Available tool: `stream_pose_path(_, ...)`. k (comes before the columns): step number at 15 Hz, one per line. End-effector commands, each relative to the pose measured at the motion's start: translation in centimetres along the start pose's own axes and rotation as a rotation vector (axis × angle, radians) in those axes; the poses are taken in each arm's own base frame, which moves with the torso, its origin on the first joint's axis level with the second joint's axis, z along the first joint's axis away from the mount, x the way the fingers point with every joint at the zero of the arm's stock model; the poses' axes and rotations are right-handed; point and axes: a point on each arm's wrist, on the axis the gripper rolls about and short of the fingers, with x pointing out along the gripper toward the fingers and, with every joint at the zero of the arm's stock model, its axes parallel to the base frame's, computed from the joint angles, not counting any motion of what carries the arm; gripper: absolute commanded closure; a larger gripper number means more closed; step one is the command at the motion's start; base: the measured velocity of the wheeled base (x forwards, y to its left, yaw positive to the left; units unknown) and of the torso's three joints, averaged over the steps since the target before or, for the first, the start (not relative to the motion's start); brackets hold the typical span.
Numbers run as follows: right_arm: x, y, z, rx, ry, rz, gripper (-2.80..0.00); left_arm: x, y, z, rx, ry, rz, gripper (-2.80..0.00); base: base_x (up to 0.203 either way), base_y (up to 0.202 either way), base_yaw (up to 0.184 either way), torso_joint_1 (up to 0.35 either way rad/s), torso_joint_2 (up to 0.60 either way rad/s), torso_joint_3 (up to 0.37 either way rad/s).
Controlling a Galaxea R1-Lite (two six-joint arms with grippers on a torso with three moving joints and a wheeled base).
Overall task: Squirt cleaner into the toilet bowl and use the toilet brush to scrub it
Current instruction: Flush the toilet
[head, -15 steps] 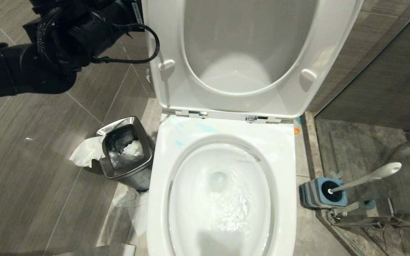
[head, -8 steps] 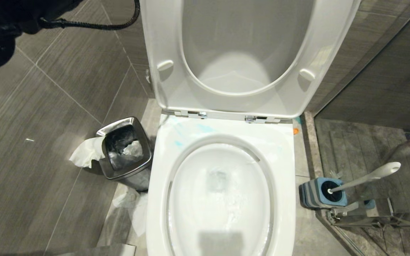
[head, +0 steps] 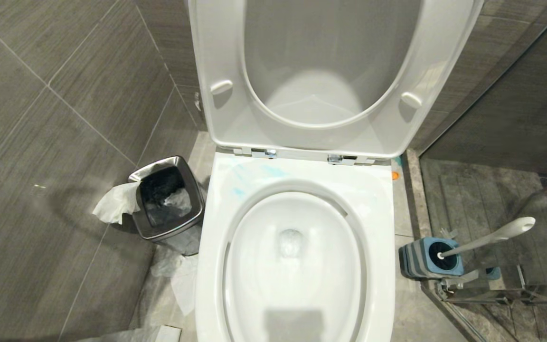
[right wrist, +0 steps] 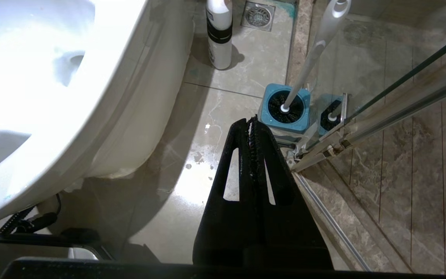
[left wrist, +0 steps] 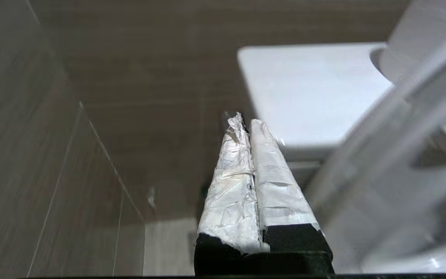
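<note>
Left side first: your left arm is gone from the head view; it filled the upper left corner a second ago and only a sliver showed half a second ago. The grey wall tiles (head: 55, 95) are bare there now. In its wrist view the left gripper (left wrist: 246, 122) has its tape-wrapped fingers pressed together on nothing, up beside the raised white plastic seat and lid (head: 335, 76).

The small steel-rimmed waste bin (head: 166, 199) with white tissue hanging out sits unchanged, just beside the bowl.

Centre: the glossy white ceramic toilet bowl (head: 297, 171) shows calm water now. A second ago the basin was churning, so that reads as a flush that has settled. Faint turquoise streaks of cleaner (head: 254, 173) stay on the back left of the rim.

Right: the toilet brush (head: 487, 240), light-grey handle with a black head, stands in its squat blue-and-grey holder (head: 425, 259) on the floor, same spot as before. The right gripper (right wrist: 252, 122) hangs above the floor near that holder, black fingers closed and empty. A white bottle (right wrist: 219, 33) stands on the floor past it.

Judgement: squirt, scrub and flush look done, so you're at wrap-up with the left arm pulling away.
</note>
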Motion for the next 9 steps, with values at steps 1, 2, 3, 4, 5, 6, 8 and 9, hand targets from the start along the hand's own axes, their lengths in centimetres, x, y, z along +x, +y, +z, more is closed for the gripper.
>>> stream_pose_path(1, 0.0, 0.0, 0.0, 0.000, 0.001, -0.001, 0.00, -4.2, 0.4, 1.8, 0.001, 0.114, -0.045, 0.00, 0.000, 0.000, 0.000, 0.000, 0.00, 0.000)
stream_pose_path(2, 0.0, 0.0, 0.0, 0.000, 0.001, 0.001, 0.00, -4.3, 0.4, 1.8, -0.002, 0.113, -0.108, 0.00, 0.000, 0.000, 0.000, 0.000, 0.00, 0.000)
stream_pose_path(3, 0.0, 0.0, 0.0, 0.000, 0.001, 0.001, 0.00, -4.3, 0.9, 1.6, 0.003, 0.111, -0.151, 0.00, 0.000, 0.000, 0.000, 0.000, 0.00, 0.000)
stream_pose_path(4, 0.0, 0.0, 0.0, 0.000, 0.001, 0.001, 0.00, -4.3, 1.2, 1.5, -0.003, 0.107, -0.219, 0.00, 0.000, 0.000, 0.000, 0.000, 0.00, 0.000)
stream_pose_path(5, 0.0, 0.0, 0.0, 0.000, 0.001, 0.000, 0.00, -4.2, 1.6, 1.3, -0.017, 0.106, -0.289, 0.00, 0.000, 0.000, 0.000, 0.000, 0.00, 0.000)
stream_pose_path(6, 0.0, 0.0, 0.0, 0.000, 0.001, 0.001, 0.00, -4.0, 1.9, 1.0, -0.034, 0.112, -0.347, 0.00, 0.000, 0.000, 0.000, 0.000, 0.00, 0.000)
stream_pose_path(8, 0.0, 0.0, 0.0, 0.000, 0.001, 0.001, 0.00, -3.5, 2.4, 0.5, -0.059, 0.124, -0.385, 0.00, 0.000, 0.000, 0.000, 0.000, 0.00, 0.000)
stream_pose_path(9, 0.0, 0.0, 0.0, 0.000, 0.001, 0.001, 0.00, -3.5, 2.4, 0.5, -0.062, 0.124, -0.391, 0.00, 0.000, 0.000, 0.000, 0.000, 0.00, 0.000)
